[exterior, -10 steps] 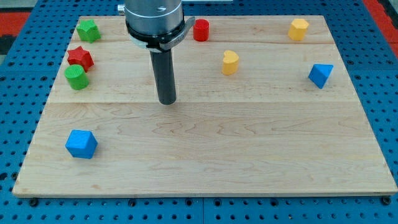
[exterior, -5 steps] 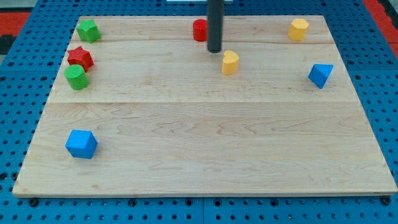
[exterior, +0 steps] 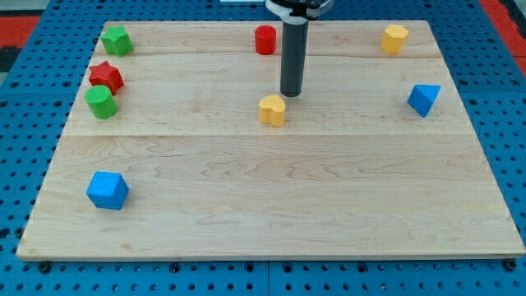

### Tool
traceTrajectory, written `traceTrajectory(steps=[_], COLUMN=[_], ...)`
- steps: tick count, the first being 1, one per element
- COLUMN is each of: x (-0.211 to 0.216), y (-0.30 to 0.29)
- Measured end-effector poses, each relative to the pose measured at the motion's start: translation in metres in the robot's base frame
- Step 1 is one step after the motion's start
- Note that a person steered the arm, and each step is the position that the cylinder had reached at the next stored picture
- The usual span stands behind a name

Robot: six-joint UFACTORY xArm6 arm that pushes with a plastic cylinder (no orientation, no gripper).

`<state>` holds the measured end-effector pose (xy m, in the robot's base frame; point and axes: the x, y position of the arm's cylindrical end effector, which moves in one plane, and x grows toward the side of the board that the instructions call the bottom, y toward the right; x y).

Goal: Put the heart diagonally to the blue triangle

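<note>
The yellow heart point(exterior: 272, 109) lies near the board's middle, a little above centre. The blue triangle point(exterior: 423, 99) sits near the view's right edge of the board, far to the right of the heart and slightly higher. My tip point(exterior: 291, 94) stands just above and to the right of the heart, close to it or touching it. The rod rises straight to the view's top.
A red cylinder point(exterior: 265, 39) and a yellow hexagon-like block point(exterior: 394, 38) sit along the top. A green star point(exterior: 117, 39), red star point(exterior: 106, 76) and green cylinder point(exterior: 102, 102) cluster at the upper left. A blue cube point(exterior: 108, 190) lies at the lower left.
My tip moved right and up past the heart, then down the view against it. The heart slid down and to the left from beside the tip to its present spot.
</note>
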<state>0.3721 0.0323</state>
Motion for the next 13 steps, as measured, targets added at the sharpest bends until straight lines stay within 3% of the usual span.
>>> traceTrajectory(steps=[1, 2, 4, 5, 7, 8, 10, 11, 13], x=[0.056, 0.080, 0.031, 0.034, 0.147, 0.159, 0.069, 0.047, 0.134], y=[-0.024, -0.019, -0.062, -0.107, -0.057, -0.073, -0.123, -0.102, -0.030])
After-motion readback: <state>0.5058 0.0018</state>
